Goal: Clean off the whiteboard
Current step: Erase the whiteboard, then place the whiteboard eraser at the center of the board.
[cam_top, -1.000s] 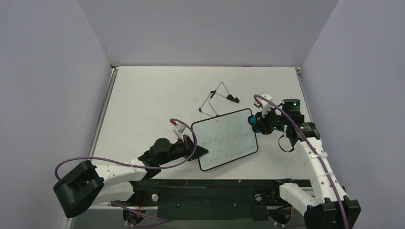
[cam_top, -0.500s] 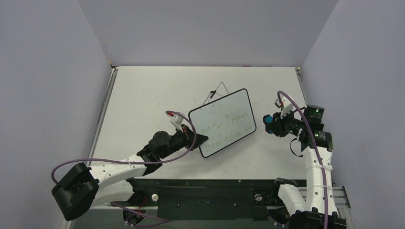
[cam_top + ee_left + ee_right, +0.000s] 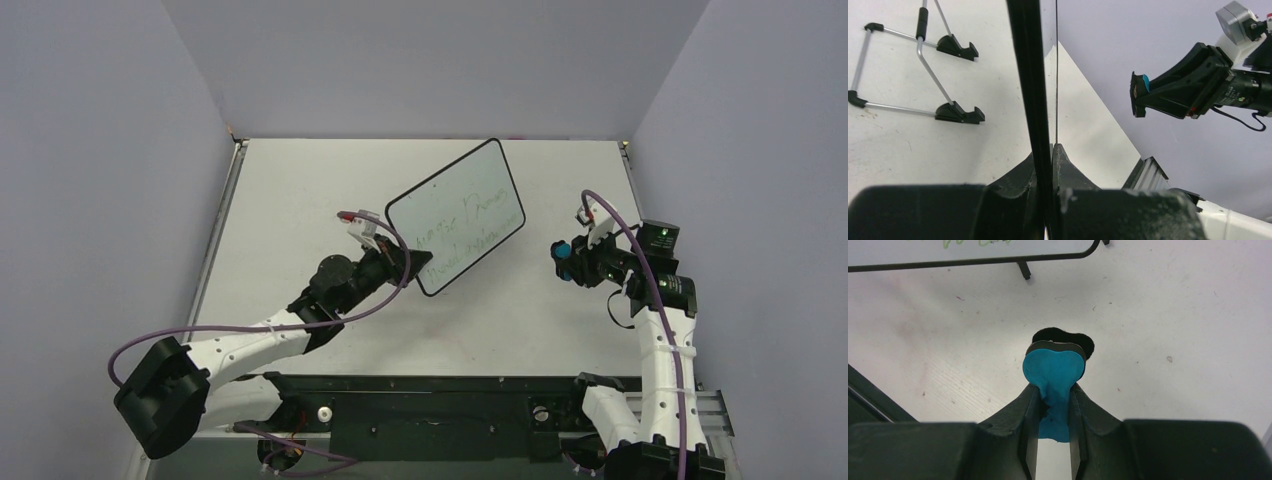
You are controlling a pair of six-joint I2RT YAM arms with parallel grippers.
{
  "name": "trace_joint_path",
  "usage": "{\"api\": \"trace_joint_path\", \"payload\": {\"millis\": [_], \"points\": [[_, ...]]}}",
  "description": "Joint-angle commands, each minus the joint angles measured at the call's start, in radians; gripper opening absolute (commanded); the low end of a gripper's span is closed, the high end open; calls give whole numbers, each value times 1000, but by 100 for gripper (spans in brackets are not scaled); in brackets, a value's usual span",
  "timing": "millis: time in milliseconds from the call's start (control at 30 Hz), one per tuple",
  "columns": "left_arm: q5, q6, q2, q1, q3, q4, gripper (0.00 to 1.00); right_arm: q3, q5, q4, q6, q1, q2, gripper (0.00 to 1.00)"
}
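Note:
The whiteboard point(image 3: 458, 215) has a thin black frame and faint green handwriting. It is lifted off the table and tilted, its face towards the camera. My left gripper point(image 3: 415, 270) is shut on its lower left edge; the left wrist view shows the board edge-on point(image 3: 1029, 75) between the jaws. My right gripper point(image 3: 562, 262) is shut on the blue-and-black eraser point(image 3: 1054, 371) and holds it to the right of the board, apart from it. The eraser also shows in the left wrist view point(image 3: 1139, 92). The board's lower edge shows at the top of the right wrist view point(image 3: 973, 252).
The wire easel stand point(image 3: 923, 60) with black feet lies on the table behind the board; the board hides it in the top view. Grey walls enclose the table point(image 3: 300, 200) on three sides. A black rail point(image 3: 440, 400) runs along the near edge.
My left gripper has raised the whiteboard up and away, so it now covers the easel stand. My right gripper with the eraser pulled back to the right and has held still since.

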Motion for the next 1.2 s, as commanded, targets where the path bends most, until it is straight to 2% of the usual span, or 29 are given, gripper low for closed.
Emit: {"api": "trace_joint_path", "payload": {"millis": [0, 267, 533, 767, 967, 1167], "points": [[-20, 40, 25, 23, 100, 151, 0, -1, -34, 21, -5, -9, 8, 0], [-13, 21, 74, 33, 88, 191, 0, -6, -99, -4, -43, -7, 9, 0], [131, -100, 123, 4, -66, 355, 0, -8, -104, -13, -58, 21, 23, 0], [131, -149, 179, -32, -166, 470, 0, -8, -75, -13, -62, 66, 45, 0], [83, 14, 220, -60, -156, 478, 0, -13, -62, -13, -67, 82, 55, 0], [-2, 338, 236, -95, -143, 425, 0, -17, -66, -22, -84, 85, 56, 0]]}}
